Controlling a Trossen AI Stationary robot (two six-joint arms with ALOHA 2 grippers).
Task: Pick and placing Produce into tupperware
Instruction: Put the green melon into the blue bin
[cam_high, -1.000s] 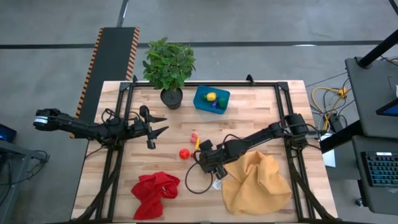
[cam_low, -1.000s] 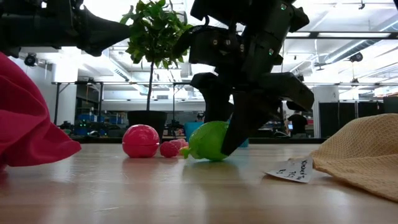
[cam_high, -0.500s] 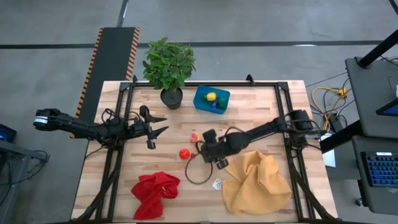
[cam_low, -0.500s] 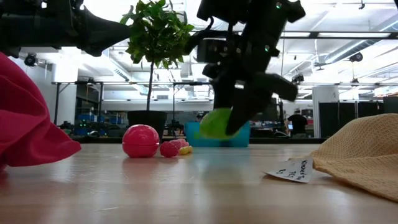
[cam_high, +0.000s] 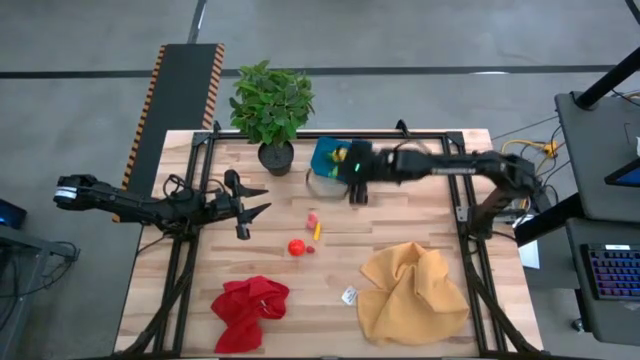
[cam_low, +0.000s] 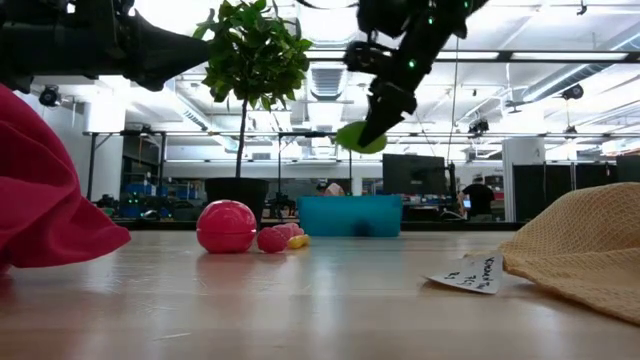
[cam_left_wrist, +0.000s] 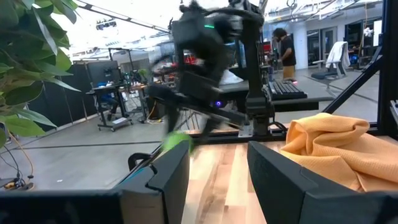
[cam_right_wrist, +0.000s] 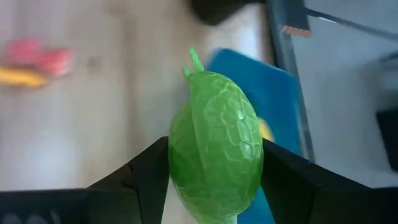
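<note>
My right gripper (cam_low: 378, 118) is shut on a bumpy green toy fruit (cam_low: 360, 138) with a short stem, high over the teal-blue tub (cam_low: 350, 215). In the right wrist view the fruit (cam_right_wrist: 214, 162) covers part of the tub (cam_right_wrist: 261, 93). The tub (cam_high: 340, 160) stands by the table's far edge and holds a yellow piece (cam_high: 340, 155) and a darker one. A red ball (cam_high: 296, 247) and small pink and yellow pieces (cam_high: 314, 222) lie mid-table. My left gripper (cam_high: 255, 200) waits open over the table's left half. My right gripper pinches the green fruit by its two opposite sides (cam_right_wrist: 177, 155) between both fingers (cam_right_wrist: 146, 171). The fingers slant downward at it. The fruit sits at their free ends, lifted clear of the table and above the tub, its stem end (cam_right_wrist: 194, 62) pointing away from the wrist.
A potted plant (cam_high: 272, 110) stands left of the tub. A red cloth (cam_high: 250, 310) lies near the front edge, a mustard-yellow cloth (cam_high: 415, 295) to its right, with a small white tag (cam_high: 349, 296) between them. Bare wood shows in front of the tub.
My right gripper has lifted the green fruit off the table beside the mustard cloth and carried it up and toward the far edge, to above the tub. It has stayed shut on the fruit. The left arm has kept still.
</note>
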